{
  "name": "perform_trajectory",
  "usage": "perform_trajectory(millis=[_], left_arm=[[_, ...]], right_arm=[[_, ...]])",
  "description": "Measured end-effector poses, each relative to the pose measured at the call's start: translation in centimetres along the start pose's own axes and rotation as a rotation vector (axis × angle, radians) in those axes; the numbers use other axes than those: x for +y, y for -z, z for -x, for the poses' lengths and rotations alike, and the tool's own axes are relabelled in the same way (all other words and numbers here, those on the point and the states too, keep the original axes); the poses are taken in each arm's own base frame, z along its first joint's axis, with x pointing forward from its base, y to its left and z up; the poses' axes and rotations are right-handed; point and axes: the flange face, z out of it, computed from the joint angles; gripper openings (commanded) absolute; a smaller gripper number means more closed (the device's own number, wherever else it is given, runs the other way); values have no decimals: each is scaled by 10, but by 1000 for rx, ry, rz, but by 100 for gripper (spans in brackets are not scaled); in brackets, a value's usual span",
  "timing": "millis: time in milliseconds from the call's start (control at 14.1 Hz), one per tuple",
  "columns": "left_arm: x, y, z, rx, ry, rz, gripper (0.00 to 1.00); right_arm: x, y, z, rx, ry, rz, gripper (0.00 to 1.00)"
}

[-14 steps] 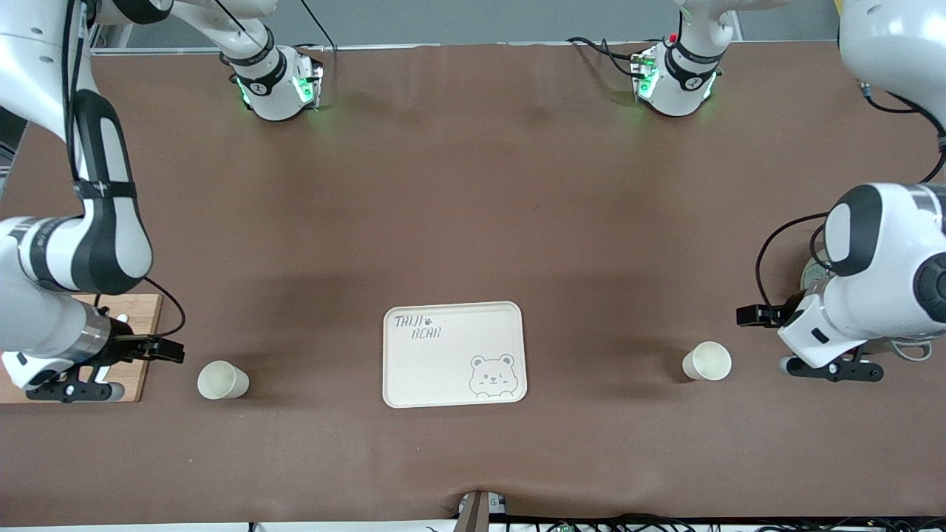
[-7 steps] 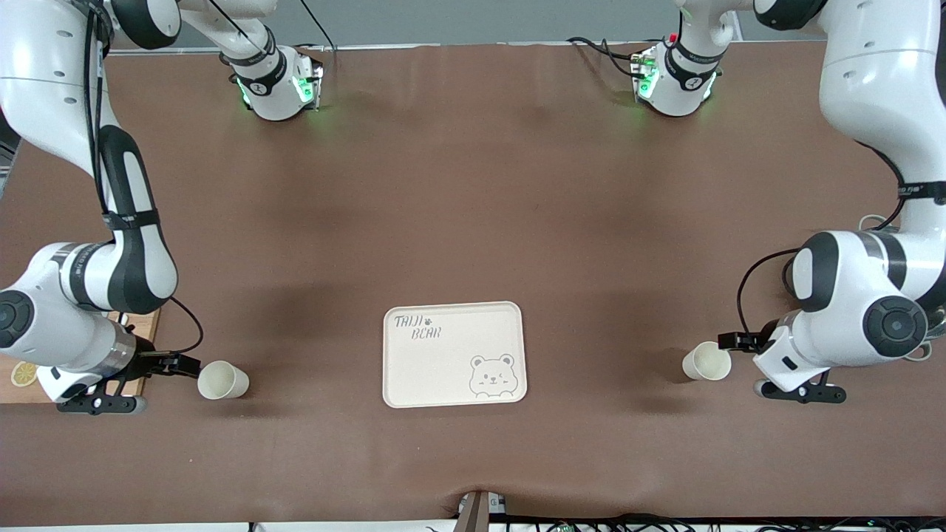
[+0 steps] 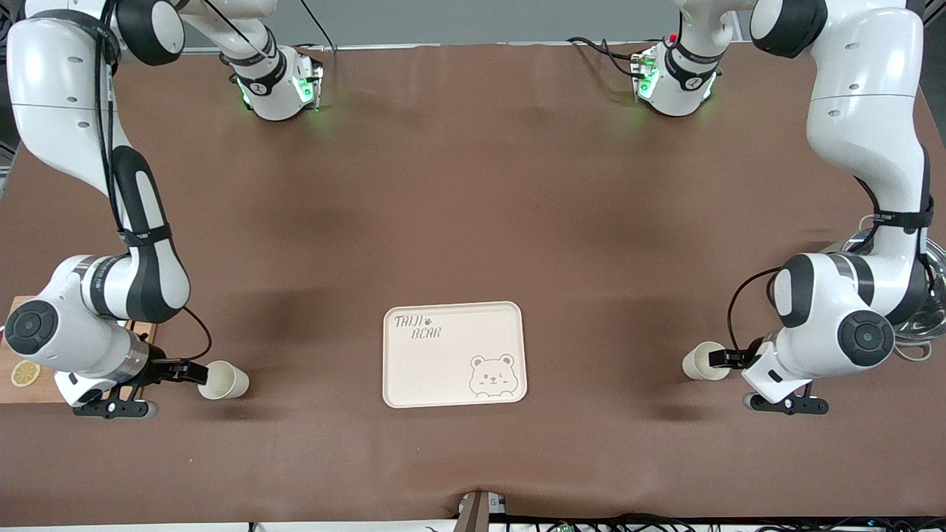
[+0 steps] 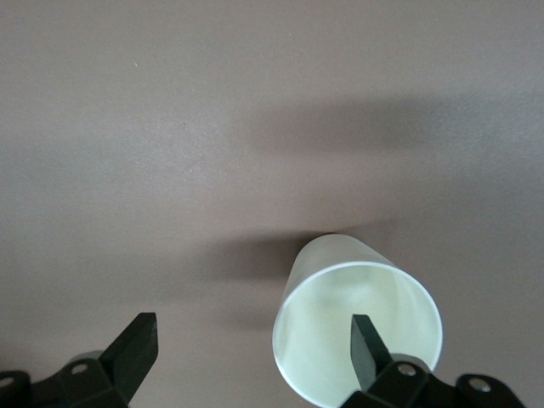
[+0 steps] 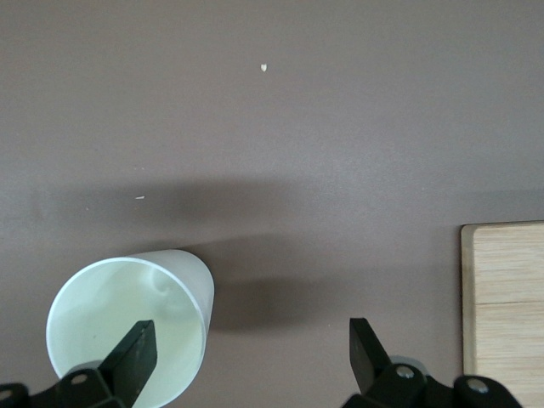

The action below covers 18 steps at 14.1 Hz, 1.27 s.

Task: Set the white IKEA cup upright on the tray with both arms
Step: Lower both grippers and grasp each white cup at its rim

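Note:
The cream tray (image 3: 443, 369) printed with lettering and a bear face lies at the table's middle, near the front camera. Two white cups lie on their sides, one toward each end of the table. My right gripper (image 3: 201, 372) is open at the mouth of one cup (image 3: 225, 380). In the right wrist view one finger (image 5: 136, 353) sits before that cup's (image 5: 127, 327) opening, so its wall is between the jaws (image 5: 252, 340). My left gripper (image 3: 715, 358) is open at the other cup (image 3: 696, 362). In the left wrist view a finger (image 4: 365, 348) sits before that cup's (image 4: 357, 319) opening, the gripper (image 4: 252, 336) straddling its wall.
A wooden cutting board (image 3: 29, 391) with a lemon slice (image 3: 24, 373) lies under the right arm at its end of the table; it also shows in the right wrist view (image 5: 503, 306). A metal bowl (image 3: 927, 310) sits at the left arm's end.
Both arms have swung inward toward the tray. Each open gripper has come from beside its cup up to the cup's mouth. The cups and tray have not moved.

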Motion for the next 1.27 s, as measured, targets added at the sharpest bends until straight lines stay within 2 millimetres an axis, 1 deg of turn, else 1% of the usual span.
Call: perform_trajectory(millis=[142, 283, 495, 708, 849, 991, 1203, 1274], left_arm=[[0, -8, 2, -12, -1, 1, 98], [1, -13, 5, -21, -2, 2, 69], [2, -21, 7, -14, -3, 3, 29], [-6, -27, 8, 3, -10, 5, 0], [-11, -28, 9, 6, -14, 5, 0], [-6, -22, 8, 16, -22, 12, 0], [-3, -20, 7, 19, -26, 12, 0], [-3, -20, 7, 20, -27, 12, 0]], right_arm=[[0, -6, 1, -3, -2, 0, 100], [0, -14, 0, 5, -4, 0, 100], [-1, -24, 2, 1, -6, -1, 100], [-2, -30, 2, 1, -6, -2, 100], [-3, -35, 3, -1, -6, -3, 100], [-3, -37, 3, -3, -6, -3, 100], [-3, -37, 3, -3, -6, -3, 100], [-4, -37, 3, -3, -5, -4, 85]])
